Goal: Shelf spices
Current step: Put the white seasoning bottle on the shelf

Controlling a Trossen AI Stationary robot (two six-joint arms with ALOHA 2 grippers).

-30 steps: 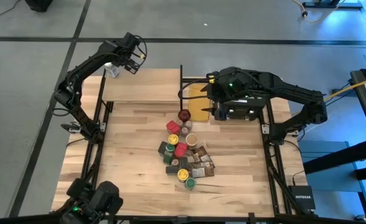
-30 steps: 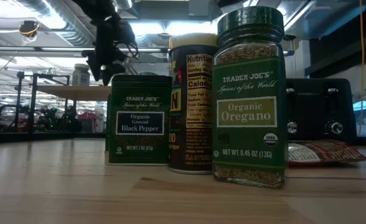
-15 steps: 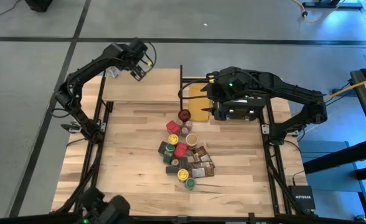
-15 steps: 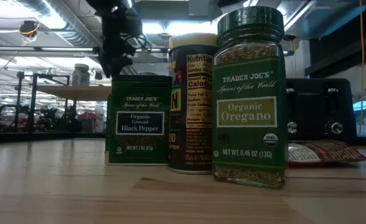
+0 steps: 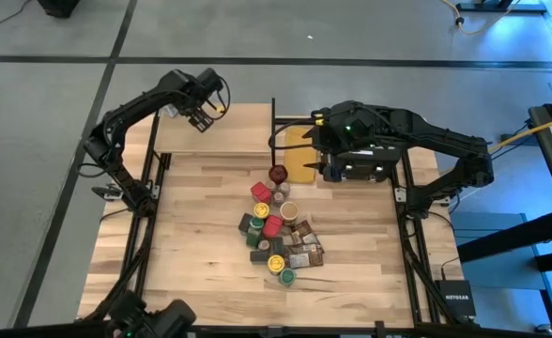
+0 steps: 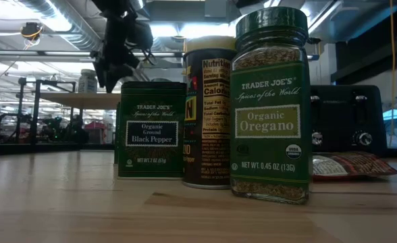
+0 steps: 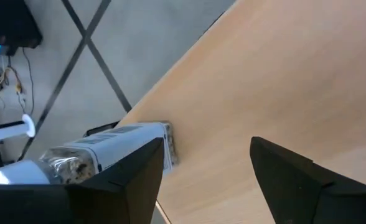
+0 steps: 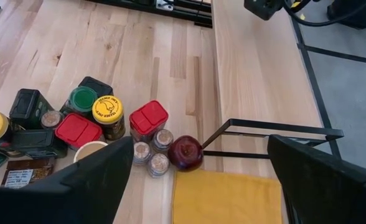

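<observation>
Shifted along the light-wood shelf (image 5: 222, 130), left end effector (image 5: 204, 115) hovers partly open beside a white-capped jar (image 7: 89, 155)

Both arms are dark, near-black, built of slim tubular links joined by bulkier rounded joint housings. The left arm (image 5: 126, 117) carries thin black cables looping beside its wrist, and a small yellow tag shows near the left gripper (image 5: 199, 115). The right arm (image 5: 426, 141) has a blockier wrist housing with a small green light on top. The right gripper (image 8: 198, 180) has two broad, flat, matte black fingers (image 8: 77, 186) with angular edges
</observation>
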